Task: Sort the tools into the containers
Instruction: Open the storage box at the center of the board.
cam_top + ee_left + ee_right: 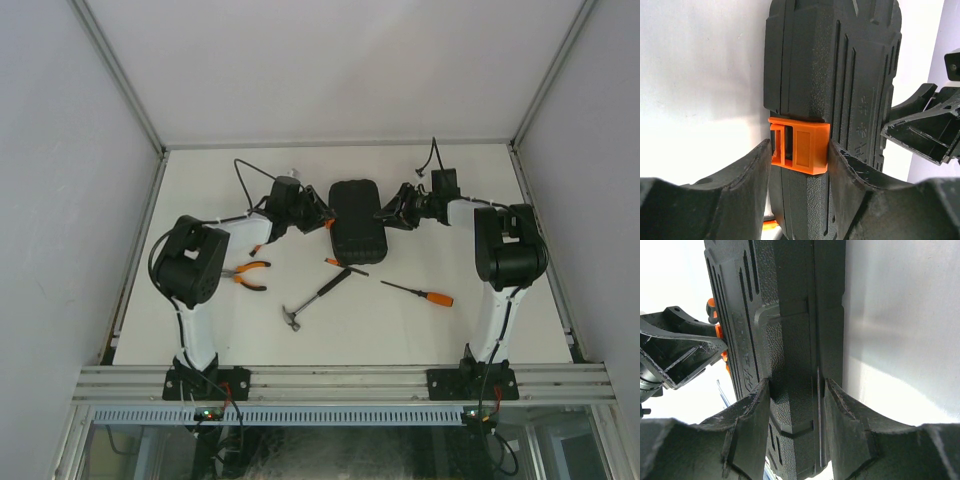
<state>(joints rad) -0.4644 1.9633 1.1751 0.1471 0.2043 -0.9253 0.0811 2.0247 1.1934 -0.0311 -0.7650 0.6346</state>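
Observation:
The black tool case (357,218) lies closed at the table's middle back. My left gripper (322,217) clamps its left edge; in the left wrist view my left gripper (800,165) has its fingers on either side of the orange latch (800,150) and the case (840,75). My right gripper (385,215) clamps the opposite edge; the right wrist view shows my right gripper (797,400) pressed on the case's rim (790,315). Orange-handled pliers (250,275), a hammer (318,295) and an orange-handled screwdriver (420,293) lie in front of the case.
A short orange-and-black screwdriver (343,264) lies just in front of the case. A small orange tool end (255,250) shows under my left arm. Grey walls close in the white table (470,330) at the back and both sides.

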